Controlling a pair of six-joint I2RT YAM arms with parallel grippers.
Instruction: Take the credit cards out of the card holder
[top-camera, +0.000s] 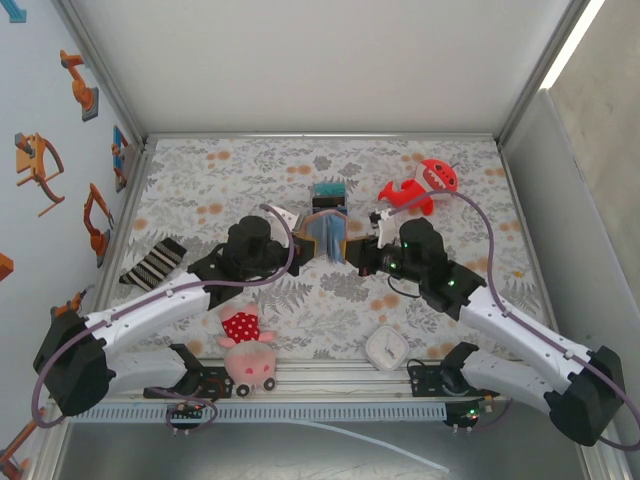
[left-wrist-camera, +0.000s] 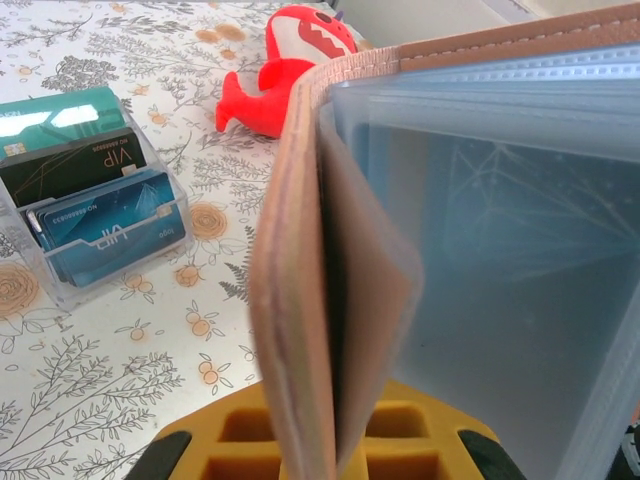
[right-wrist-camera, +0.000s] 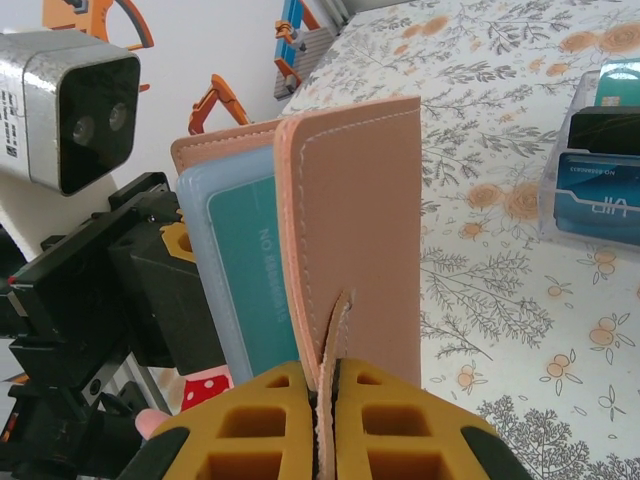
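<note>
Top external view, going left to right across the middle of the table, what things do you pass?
striped cloth → left pincer → card holder, held up between both pincers → right pincer → red toy

card holder tan-pink leather, pale stitching, blue-grey see-through sleeves; credit card in a sleeve teal, lighter lettering; table cover white, grey leaf print, orange flowers; clear box near far edge, cards in it teal, black with gold lines, blue; toy toward far right corner red, white teeth; cloth at left edge black-white stripes; plush at near edge pink, red white-dotted top; left gripper and right gripper yellow-orange fingers, black bodies
</note>
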